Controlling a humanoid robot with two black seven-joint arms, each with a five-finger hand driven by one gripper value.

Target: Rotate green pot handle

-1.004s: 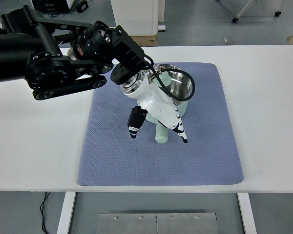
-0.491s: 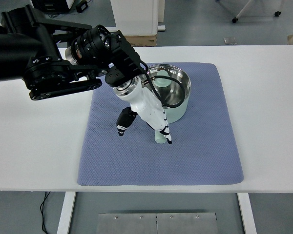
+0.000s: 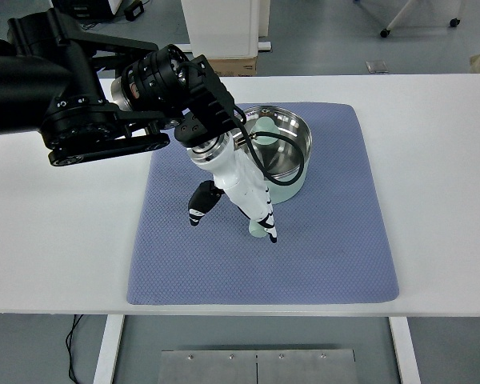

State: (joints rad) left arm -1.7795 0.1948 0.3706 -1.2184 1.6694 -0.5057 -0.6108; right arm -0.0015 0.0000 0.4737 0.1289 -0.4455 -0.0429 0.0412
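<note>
Left hand (image 3: 238,194) over blue mat (image 3: 336,240), fingers spread, gripping nothing; fingertips (image 3: 270,234) lie against pot handle (image 3: 258,230). Green pot (image 3: 286,152) sits mid-mat on white surface (image 3: 432,160), handle pointing toward near edge.

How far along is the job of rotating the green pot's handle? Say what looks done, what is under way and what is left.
Done: the left hand has reached the pot on the blue mat, its fingers lying along the handle.
In hand: the fingers sit against the handle, apparently pushing; a firm grasp cannot be confirmed.
Left: the handle points toward the table's near edge, so the rest of the turn, then withdrawal, probably remains.
</note>
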